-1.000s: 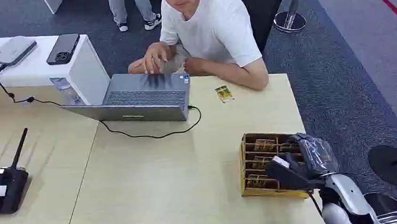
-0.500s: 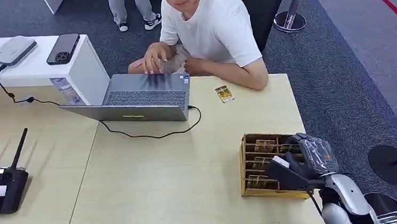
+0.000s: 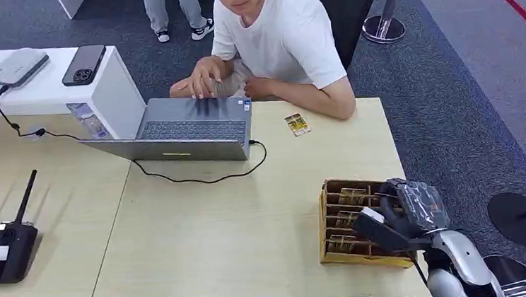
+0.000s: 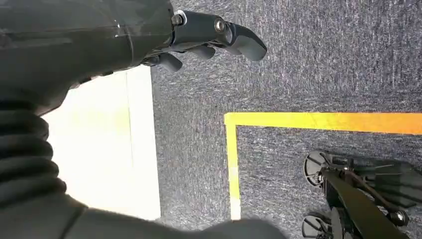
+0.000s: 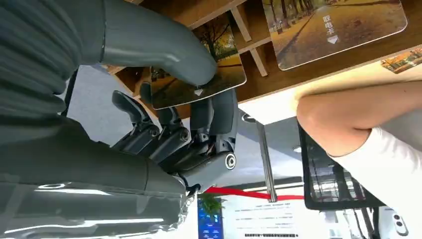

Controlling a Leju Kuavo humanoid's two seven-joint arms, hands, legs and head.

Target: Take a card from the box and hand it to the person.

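A wooden slotted box (image 3: pixel 321 222) stands near the table's front right corner, with several picture cards (image 3: pixel 352 197) upright in it. My right hand (image 3: pixel 400 216) is over the box's right end. In the right wrist view its thumb (image 5: pixel 164 55) and dark fingers (image 5: pixel 219 114) pinch one card (image 5: pixel 221 74) at the box's slots, beside another card (image 5: pixel 338 30). The person (image 3: pixel 287 40) in a white shirt sits at the far side, forearm (image 5: pixel 358 119) on the table. My left hand (image 4: pixel 209 30) hangs over carpet, holding nothing.
An open laptop (image 3: pixel 188 129) with a black cable sits in front of the person. A loose card (image 3: pixel 297 124) lies near the person's elbow. A black router (image 3: pixel 2 243) stands at the left; a phone (image 3: pixel 83 65) lies on the white counter.
My right hand has shifted slightly at the box's right end, and the box has turned a little. The person's hand by the laptop moved slightly.
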